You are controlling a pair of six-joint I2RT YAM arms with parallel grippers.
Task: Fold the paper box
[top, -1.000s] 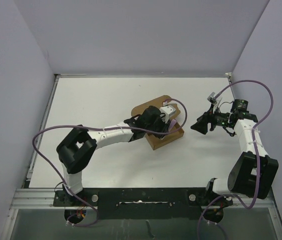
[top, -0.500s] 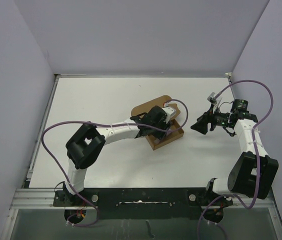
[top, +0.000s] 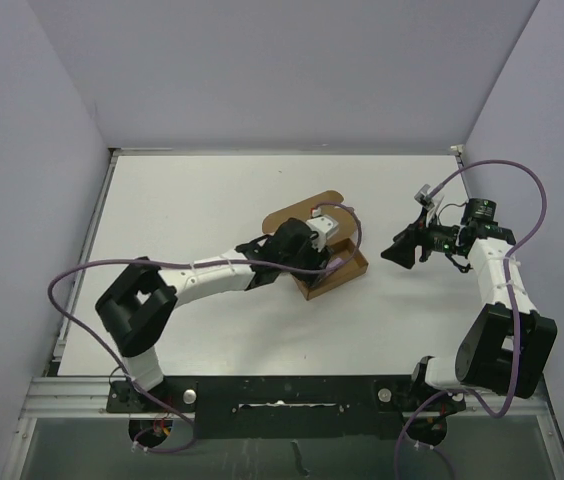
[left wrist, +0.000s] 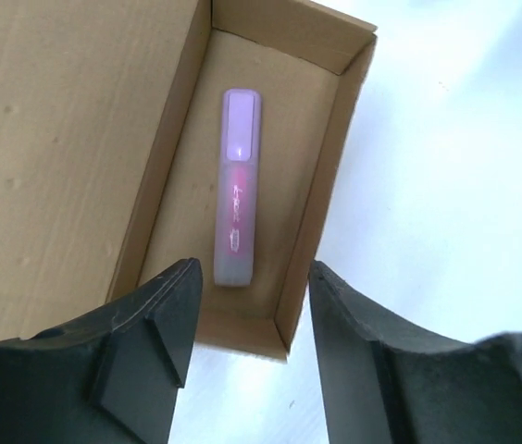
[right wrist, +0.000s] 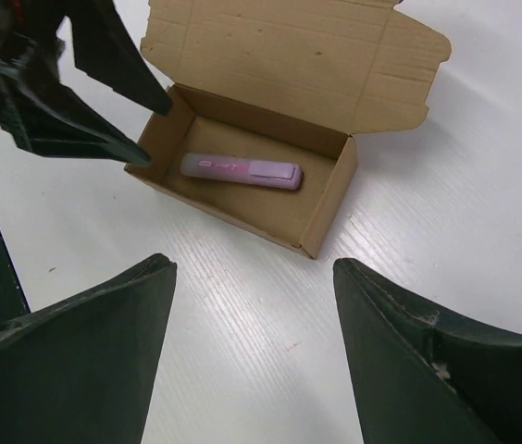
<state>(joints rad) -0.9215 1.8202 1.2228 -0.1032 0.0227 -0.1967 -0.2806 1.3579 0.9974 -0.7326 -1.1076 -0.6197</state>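
Left hand [left wrist: 252, 277] apart, empty, hovers over near end of open box [left wrist: 178, 185] on the desk [top: 192, 210], pink marker [left wrist: 238, 185] inside. Right hand [right wrist: 252, 266] apart, empty, off right. Risk: pushing lid [left wrist: 57, 139] one-handed could slide unbraced box.

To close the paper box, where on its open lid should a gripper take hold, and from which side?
Probably the lid of the paper box, at its free long edge, farthest from the hinge. Come from the far left of the table: the lid lies folded back that way, so this edge is exposed.
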